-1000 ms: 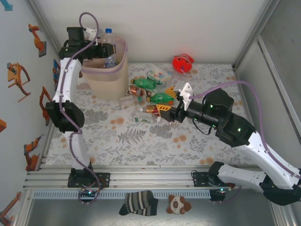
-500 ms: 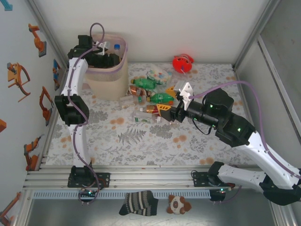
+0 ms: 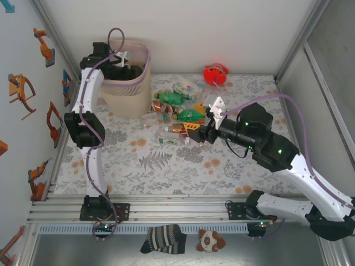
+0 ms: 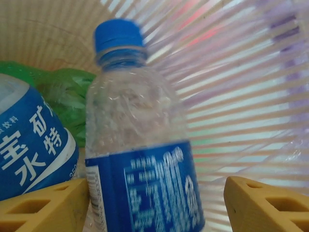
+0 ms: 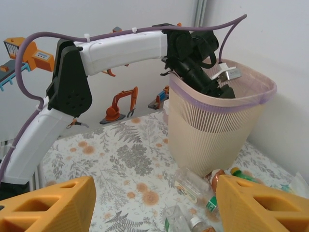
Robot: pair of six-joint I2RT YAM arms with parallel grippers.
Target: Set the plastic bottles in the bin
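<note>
Versus a second ago: the left gripper [image 3: 125, 70] no longer holds the clear blue-capped bottle above the rim. It now sits down inside the bin [image 3: 126, 101] and the bottle has gone in with it. The right arm has barely moved.

Left wrist cam: the clear bottle [image 4: 140, 145] stands upright in the bin, with a blue cap, a blue printed label and a crinkled clear body. The yellow fingers [image 4: 43, 205] are spread. We see a clear gap on the right side; on the left we cannot tell whether finger and bottle touch. So the jaws are apart and not clamping.

Bin: pale pink, ribbed and translucent, standing far left on the table [image 3: 166, 160]. Also inside are a second bottle with a blue-and-white label [image 4: 29, 145], just left of the clear one, and a green bottle [image 4: 67, 92] behind both.

The right gripper [image 5: 154, 199] is over the pile at mid-table, fingers wide apart with nothing between them.

The remaining bottles lie on the table right of the bin: green ones [image 3: 173, 98], a clear one [image 3: 151, 117] nearest the bin, and some with orange labels. A red toy [image 3: 215, 73] sits at the far edge, apart from the pile.
</note>
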